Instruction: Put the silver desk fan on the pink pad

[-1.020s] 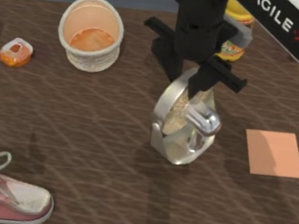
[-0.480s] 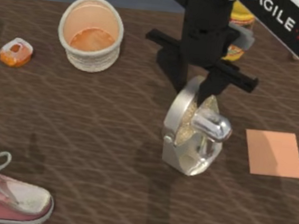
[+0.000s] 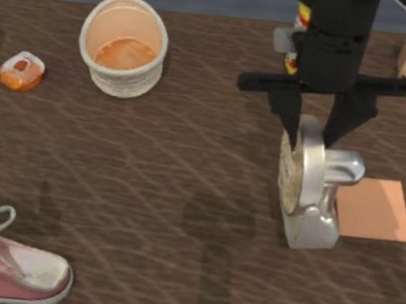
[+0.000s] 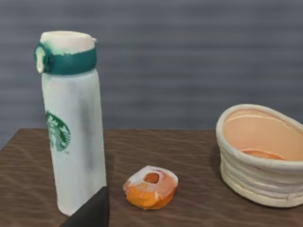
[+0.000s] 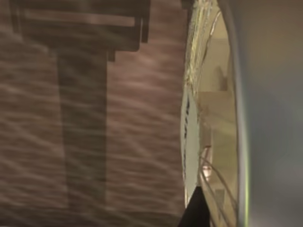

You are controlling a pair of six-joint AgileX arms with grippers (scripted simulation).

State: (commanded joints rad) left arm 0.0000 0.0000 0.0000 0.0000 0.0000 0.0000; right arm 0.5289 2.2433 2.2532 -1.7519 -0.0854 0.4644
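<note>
The dark wood-grain worktop (image 3: 149, 190) is seen from above, with the right arm reaching down from the far edge. Its right hand (image 3: 311, 134) is clamped on the upper rim of the silver desk fan (image 3: 307, 187), one black finger on each side of the ring housing; the fan is held upright directly beneath the hand, its beige grille facing the left of the worktop and its motor stub pointing right. The fan's base overlaps the left edge of the pink pad (image 3: 374, 209), which lies flat just to the right. In the right wrist view the fan's ring and grille (image 5: 213, 118) fill one side at close range. The left arm is parked at the left edge; whether the left hand (image 4: 90, 213) is released or clenched cannot be told. A woven basket (image 3: 124, 44) stands far left of centre, a pink-and-white sneaker (image 3: 12, 266) near left. A white tumbler (image 4: 71, 123) bearing the Starbucks logo and a small orange packet (image 4: 150, 187) are seen from the left wrist
</note>
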